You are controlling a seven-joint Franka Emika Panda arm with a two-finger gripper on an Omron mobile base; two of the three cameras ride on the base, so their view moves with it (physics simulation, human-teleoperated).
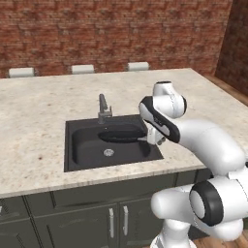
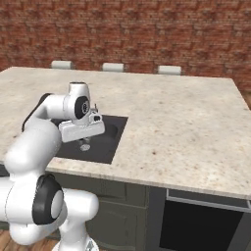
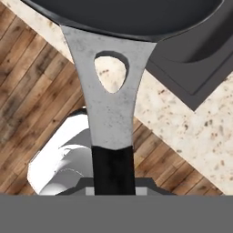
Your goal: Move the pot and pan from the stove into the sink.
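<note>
The black pan (image 1: 120, 134) hangs tilted over the dark sink (image 1: 87, 160), its bowl above the basin's back half. My gripper (image 1: 154, 139) is at the sink's right rim, shut on the pan's long handle. In the hand view the handle (image 3: 109, 104) runs silver with a hanging hole from the pan's rim (image 3: 127, 18) down to a black grip (image 3: 113, 166), where my gripper (image 3: 113, 184) clamps it. In the right base view the hand (image 2: 81, 130) covers the pan over the sink (image 2: 109, 147). The pot and the stove are out of view.
A small grey faucet (image 1: 103, 109) stands at the sink's back rim, close behind the pan. Speckled stone counter (image 1: 43, 111) surrounds the basin. A brick wall (image 1: 111, 29) is behind. A dark appliance front (image 2: 201, 225) sits under the counter at right.
</note>
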